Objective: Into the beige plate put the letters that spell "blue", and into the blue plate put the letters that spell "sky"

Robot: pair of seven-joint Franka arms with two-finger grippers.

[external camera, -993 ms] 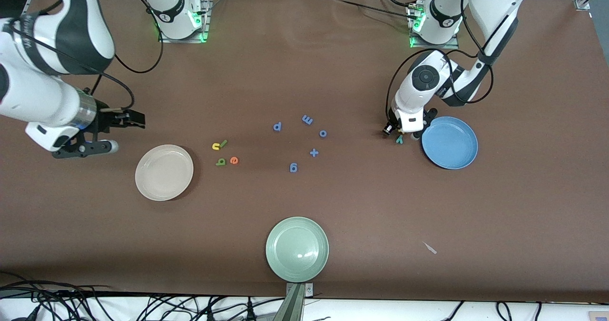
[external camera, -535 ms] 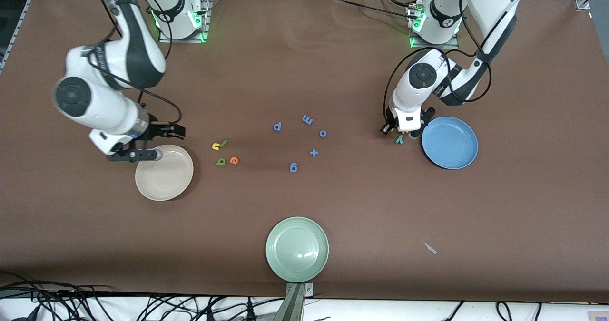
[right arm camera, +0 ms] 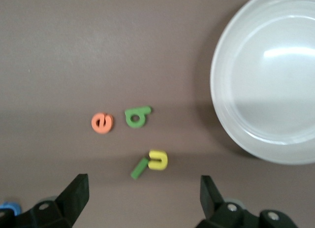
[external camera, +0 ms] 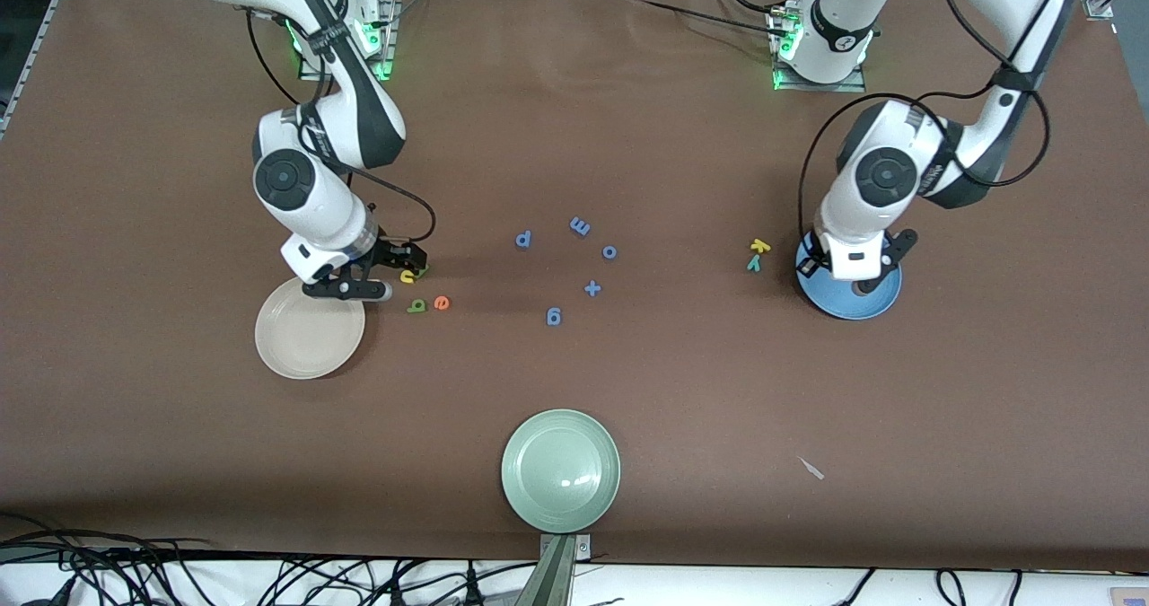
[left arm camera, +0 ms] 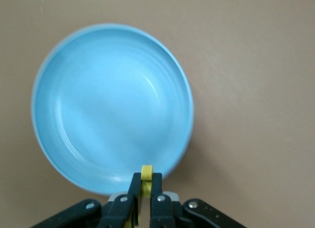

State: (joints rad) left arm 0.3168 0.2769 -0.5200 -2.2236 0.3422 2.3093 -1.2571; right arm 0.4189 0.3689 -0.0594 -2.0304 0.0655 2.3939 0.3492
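My left gripper (left arm camera: 146, 182) hangs over the blue plate (external camera: 830, 305) (left arm camera: 112, 107), shut on a yellow foam letter (left arm camera: 146, 173) seen edge-on. A yellow k (external camera: 759, 246) and a teal y (external camera: 754, 263) lie on the table beside that plate. My right gripper (external camera: 381, 274) (right arm camera: 142, 188) is open, low over the yellow u (external camera: 408, 276) (right arm camera: 158, 159) and the thin green l (right arm camera: 140, 168). The green b (external camera: 416, 305) (right arm camera: 137, 116) and orange e (external camera: 441, 302) (right arm camera: 102, 123) lie close by. The beige plate (external camera: 310, 328) (right arm camera: 266, 85) sits next to them, holding nothing.
Blue letters lie mid-table: p (external camera: 523, 239), m (external camera: 580, 226), o (external camera: 609, 251), a plus sign (external camera: 592, 288) and another letter (external camera: 554, 317). A pale green plate (external camera: 561, 469) sits by the table edge nearest the front camera. A small pale scrap (external camera: 811, 468) lies toward the left arm's end.
My left gripper shut on a yellow letter beside the k and y, then carried it over the blue plate. My right arm swept from its end of the table past the beige plate to the u and l.
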